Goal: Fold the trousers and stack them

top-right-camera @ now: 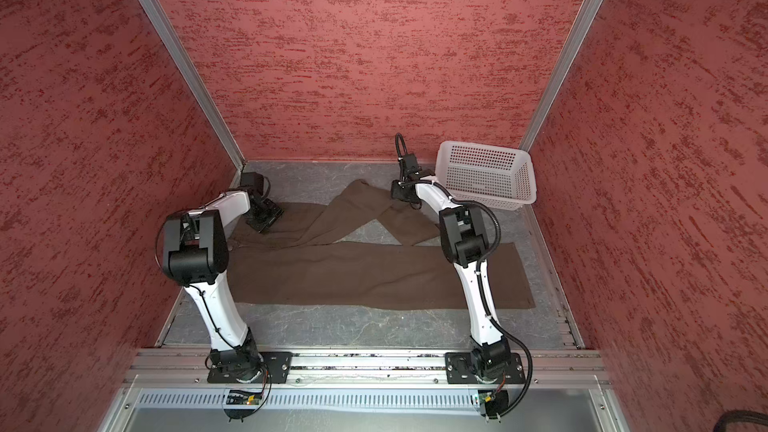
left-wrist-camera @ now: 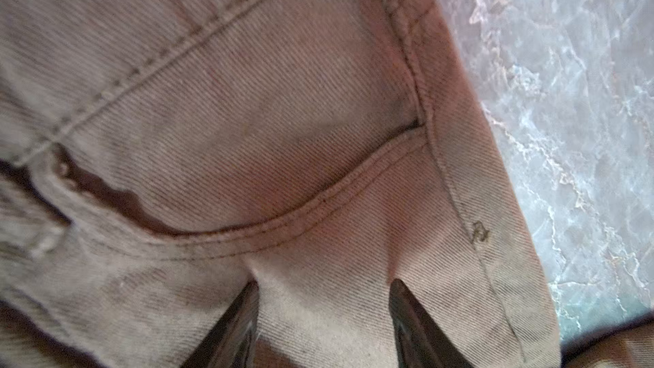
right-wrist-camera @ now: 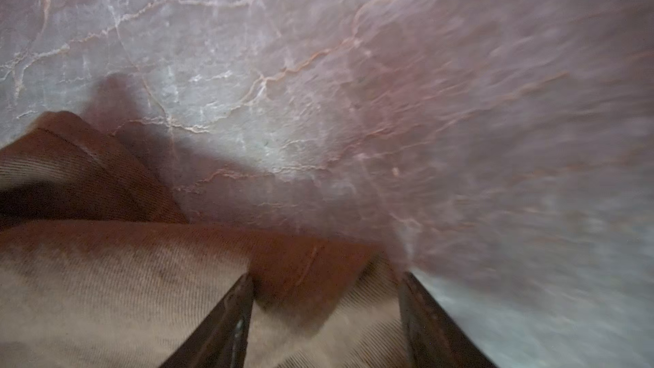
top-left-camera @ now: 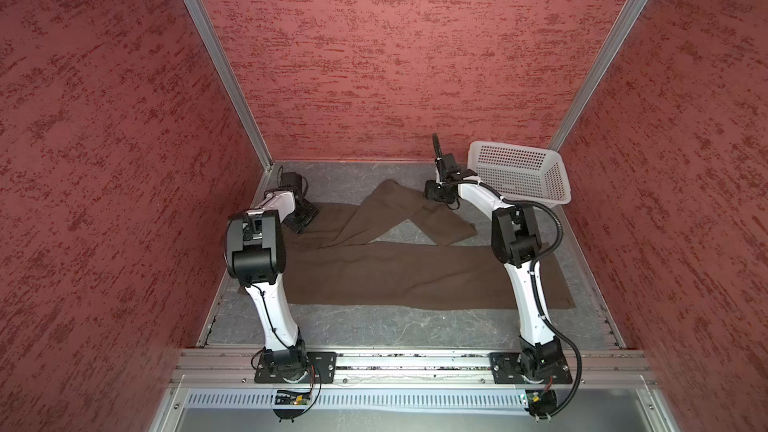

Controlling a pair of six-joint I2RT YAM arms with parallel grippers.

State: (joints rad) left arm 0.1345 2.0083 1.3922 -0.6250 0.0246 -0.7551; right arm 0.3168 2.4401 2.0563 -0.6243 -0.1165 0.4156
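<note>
The dark brown trousers (top-left-camera: 395,272) (top-right-camera: 353,272) lie spread on the grey marbled table (top-left-camera: 374,328). One leg runs flat across the front; the other is bent back in a peak toward the rear wall. My left gripper (top-left-camera: 302,222) (top-right-camera: 266,222) is at the waist end on the left. In the left wrist view it (left-wrist-camera: 325,284) is open, both tips pressed into the cloth (left-wrist-camera: 283,136) beside a pocket seam. My right gripper (top-left-camera: 437,195) (top-right-camera: 401,193) is at the bent leg's far edge. It (right-wrist-camera: 327,277) stands open astride a fold of cloth (right-wrist-camera: 106,277).
A white perforated basket (top-left-camera: 513,172) (top-right-camera: 484,174) stands tilted in the back right corner, just behind the right arm. Red textured walls close in three sides. Bare table shows in front of the trousers and between the legs (top-left-camera: 401,232).
</note>
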